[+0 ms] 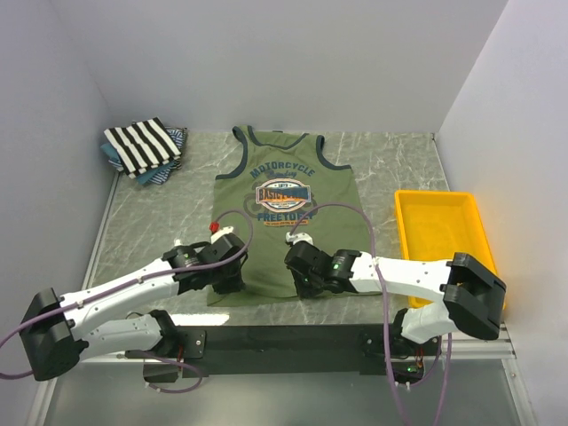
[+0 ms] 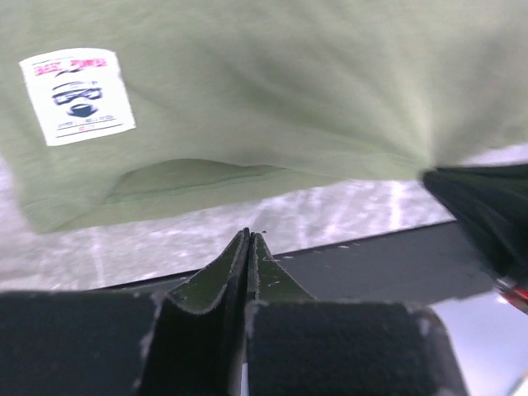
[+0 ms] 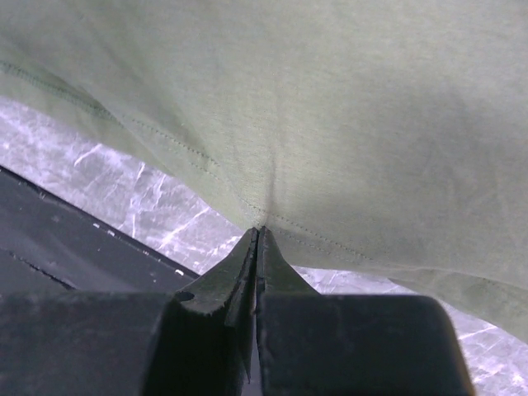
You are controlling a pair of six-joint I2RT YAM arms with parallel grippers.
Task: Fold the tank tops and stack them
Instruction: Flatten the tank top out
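R gripper (image 3: 257, 231) pinching olive tank top (image 1: 280, 213) near hem; L gripper (image 2: 249, 236) closed beside hem, I can't tell if holding; yellow tray (image 1: 405, 197) well apart, right of top.

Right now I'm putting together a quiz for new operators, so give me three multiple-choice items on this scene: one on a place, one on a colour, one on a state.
1. Where is the striped tank top? A) the far left corner of the table B) the near right corner C) the centre
2. What colour is the tray? A) red B) yellow C) blue
3. How is the right gripper? A) wide open B) shut on the hem of the olive tank top C) out of view
Answers: A, it lies folded at the far left; B, its plastic is plainly yellow; B, the cloth puckers into its closed tips.
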